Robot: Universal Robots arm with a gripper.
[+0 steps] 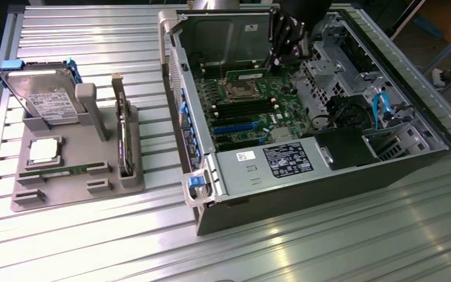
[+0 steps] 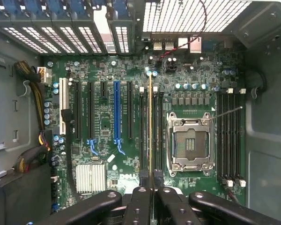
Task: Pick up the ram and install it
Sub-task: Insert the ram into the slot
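Open PC case (image 1: 304, 197) on the slatted table (image 1: 327, 247), motherboard (image 2: 103, 126) exposed, and I see the gripper (image 2: 151, 180) inside, over the board. Its fingers are pinched nearly together on the ram (image 2: 150, 117), seen edge-on as a thin strip. It sits over the memory slots (image 2: 143, 126) just beside the empty CPU socket (image 2: 189, 140); seated or not, can't tell.
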